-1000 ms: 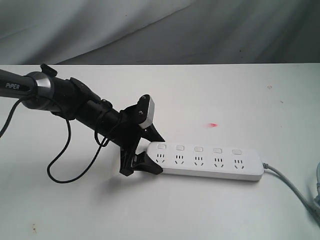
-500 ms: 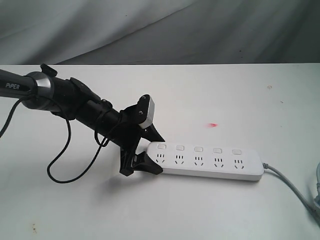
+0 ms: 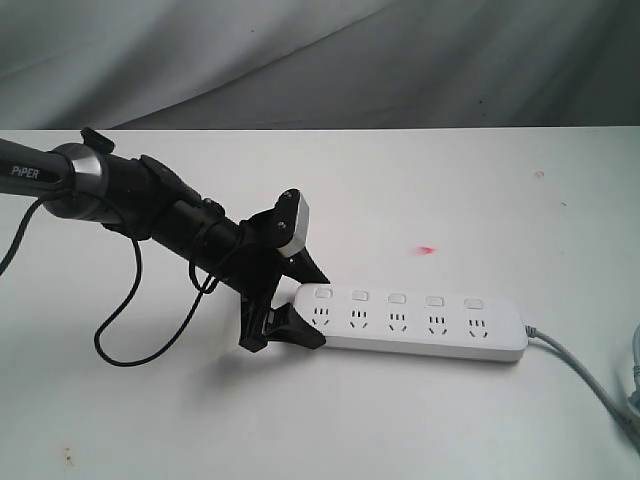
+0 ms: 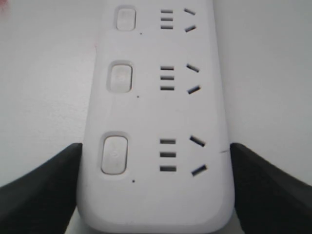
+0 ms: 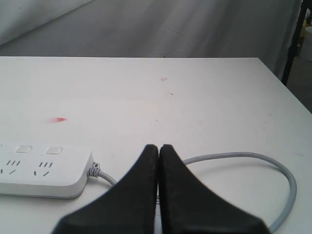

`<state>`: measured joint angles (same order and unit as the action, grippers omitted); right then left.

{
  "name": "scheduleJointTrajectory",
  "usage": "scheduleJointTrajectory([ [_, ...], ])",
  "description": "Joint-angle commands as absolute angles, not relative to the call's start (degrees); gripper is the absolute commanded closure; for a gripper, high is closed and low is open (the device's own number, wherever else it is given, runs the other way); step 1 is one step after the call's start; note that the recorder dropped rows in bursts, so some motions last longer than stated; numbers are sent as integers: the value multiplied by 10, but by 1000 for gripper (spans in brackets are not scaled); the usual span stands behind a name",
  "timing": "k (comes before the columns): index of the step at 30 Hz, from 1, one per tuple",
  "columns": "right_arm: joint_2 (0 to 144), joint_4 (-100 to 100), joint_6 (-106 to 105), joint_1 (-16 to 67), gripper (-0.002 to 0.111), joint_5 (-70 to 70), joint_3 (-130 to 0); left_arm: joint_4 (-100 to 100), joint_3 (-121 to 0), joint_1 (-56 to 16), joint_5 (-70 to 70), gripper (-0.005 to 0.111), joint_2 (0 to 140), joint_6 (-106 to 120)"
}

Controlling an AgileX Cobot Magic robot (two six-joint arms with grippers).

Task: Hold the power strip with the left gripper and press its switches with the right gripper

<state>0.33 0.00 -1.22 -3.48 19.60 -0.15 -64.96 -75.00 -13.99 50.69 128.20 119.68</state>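
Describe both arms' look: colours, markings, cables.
Left arm: black, with a grey sleeve beside white "PiPER" lettering, a loose black cable looping under it, and a white-grey block near the black left fingers. Right side: only the black, tapered right fingers show; no markings visible.

You can count one power strip (image 3: 410,322), with five switches (image 3: 397,298) in a row along it and five sockets (image 3: 397,321), one beside each switch. One grey cord (image 3: 585,375) leaves one end of the strip. One red mark (image 3: 427,249) lies near the strip. There are two grippers: the left gripper (image 3: 322,312) at the strip's cordless end, the right gripper (image 5: 158,148) off its cord end.
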Motion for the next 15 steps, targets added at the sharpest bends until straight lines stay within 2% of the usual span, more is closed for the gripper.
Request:
scheduleJointTrajectory([
  [1, 0, -4, -12, -34, 108, 195, 0, -653, -755, -142, 509, 107, 1283, 1200],
  [5, 0, -4, -12, -34, 108, 195, 0, -646, -755, -142, 525, 101, 1283, 1200],
  [8, 0, -4, -12, -34, 108, 195, 0, -640, -755, -142, 555, 83, 1283, 1200],
  [9, 0, -4, -12, -34, 108, 195, 0, -639, -755, -142, 564, 76, 1283, 1200],
  [13, 0, -4, -12, -34, 108, 195, 0, -641, -755, -142, 572, 21, 1283, 1200],
  [15, 0, -4, -12, -34, 108, 195, 0, -655, -755, -142, 561, 4, 1283, 1181],
])
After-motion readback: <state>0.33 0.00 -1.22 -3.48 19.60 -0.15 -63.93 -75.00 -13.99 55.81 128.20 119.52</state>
